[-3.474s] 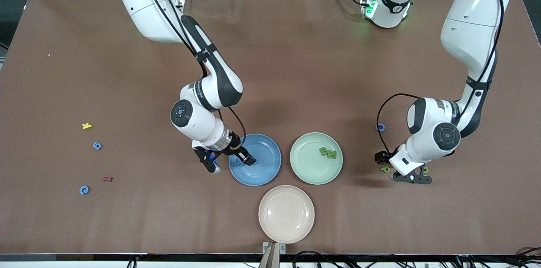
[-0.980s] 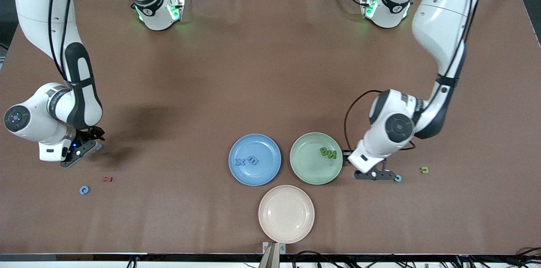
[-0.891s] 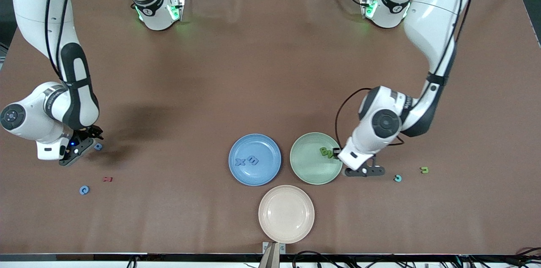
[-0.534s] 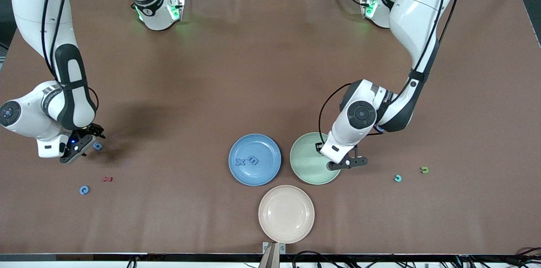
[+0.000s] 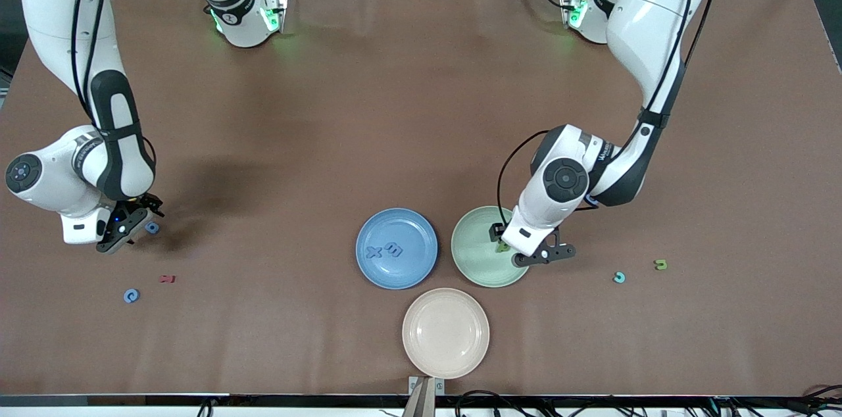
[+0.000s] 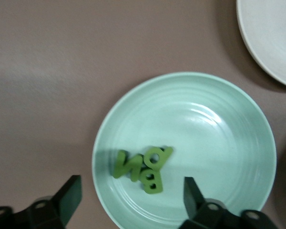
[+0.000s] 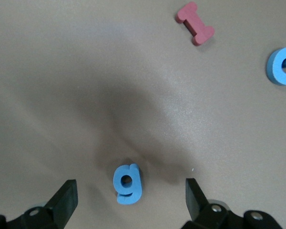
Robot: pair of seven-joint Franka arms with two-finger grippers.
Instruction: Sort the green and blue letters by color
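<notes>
Left gripper (image 6: 128,205) hovering over pale green round plate (image 6: 229,143), jaws wide, holding nothing; three leaf-green foam letters (image 6: 145,169) lying inside a little off plate's centre. Right gripper (image 7: 128,200) hanging wide over blue foam letter g (image 7: 127,183). Next: lowering, closing on g.
</notes>
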